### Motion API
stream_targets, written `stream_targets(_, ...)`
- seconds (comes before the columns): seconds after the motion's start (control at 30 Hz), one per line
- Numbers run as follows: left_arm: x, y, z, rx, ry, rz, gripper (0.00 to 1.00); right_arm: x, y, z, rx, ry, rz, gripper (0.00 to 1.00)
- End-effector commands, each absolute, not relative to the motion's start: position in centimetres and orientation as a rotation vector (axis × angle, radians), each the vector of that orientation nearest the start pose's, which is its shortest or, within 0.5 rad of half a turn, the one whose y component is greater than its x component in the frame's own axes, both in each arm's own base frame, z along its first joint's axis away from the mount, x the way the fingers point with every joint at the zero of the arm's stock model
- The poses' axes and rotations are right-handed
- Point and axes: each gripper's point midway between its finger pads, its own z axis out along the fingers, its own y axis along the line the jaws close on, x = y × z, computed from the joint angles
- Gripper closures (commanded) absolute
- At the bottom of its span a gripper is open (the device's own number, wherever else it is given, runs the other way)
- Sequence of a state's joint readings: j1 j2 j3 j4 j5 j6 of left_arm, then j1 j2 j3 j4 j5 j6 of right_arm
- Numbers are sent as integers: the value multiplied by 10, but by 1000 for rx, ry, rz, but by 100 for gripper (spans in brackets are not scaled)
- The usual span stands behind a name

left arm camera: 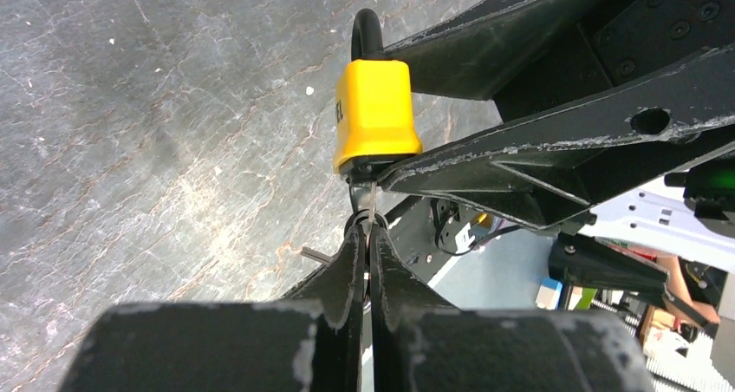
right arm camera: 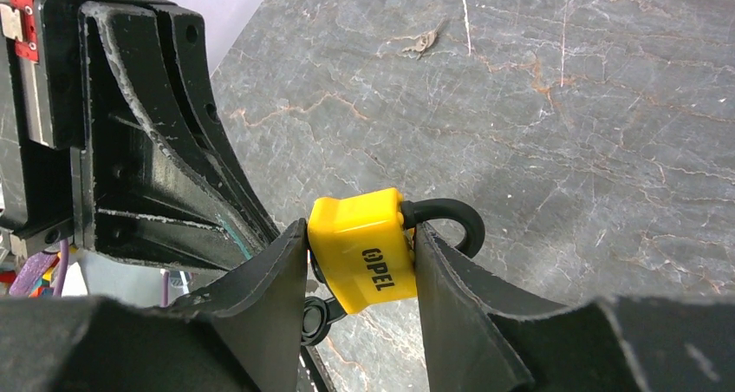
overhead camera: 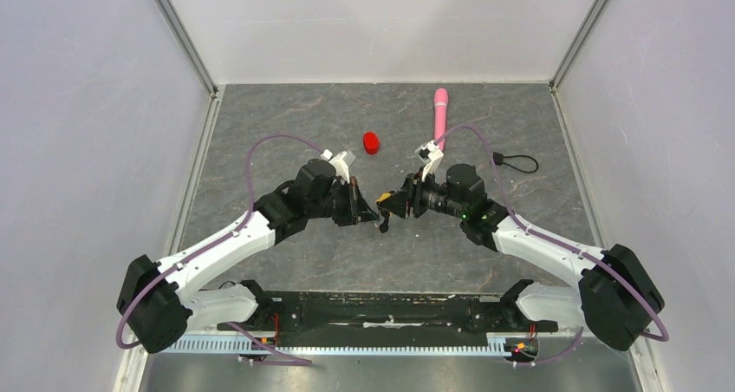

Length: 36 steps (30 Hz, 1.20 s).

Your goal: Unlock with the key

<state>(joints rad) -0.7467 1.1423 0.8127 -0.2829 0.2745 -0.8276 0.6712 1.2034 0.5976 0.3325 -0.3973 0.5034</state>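
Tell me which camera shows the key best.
The left wrist view: the key shows as a thin silvery blade running from the shut left end effector up into the underside of the yellow padlock. From the top it is too small to make out; in the right wrist view the padlock hides it.

Thin silvery key [left arm camera: 371,205] touches the yellow padlock [left arm camera: 374,114] from below.

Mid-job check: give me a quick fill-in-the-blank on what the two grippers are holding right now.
The right gripper grips the padlock, whose body is ____.
The left gripper has its jaws ____ on the key.
The key meets the padlock at the end ____ the shackle.
The small round object lying beyond both arms is ____.
Missing words: yellow; shut; opposite; red.
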Motion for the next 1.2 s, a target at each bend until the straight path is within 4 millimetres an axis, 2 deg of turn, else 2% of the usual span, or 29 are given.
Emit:
stream_targets(0.0,207,-289,195,174,2335,-1153,98,222,309,195,-580,1863,1236,100)
stream_targets(0.33,204,-289,192,183,2368,-1160,98,227,308,199,-540,1878,1223,100)
stream_targets(0.83,193,-300,187,227,2398,-1190,98,242,299,199,-393,1908,1160,100)
stream_targets(1.17,195,-300,182,217,2417,-1164,98,244,297,203,-367,1898,1156,100)
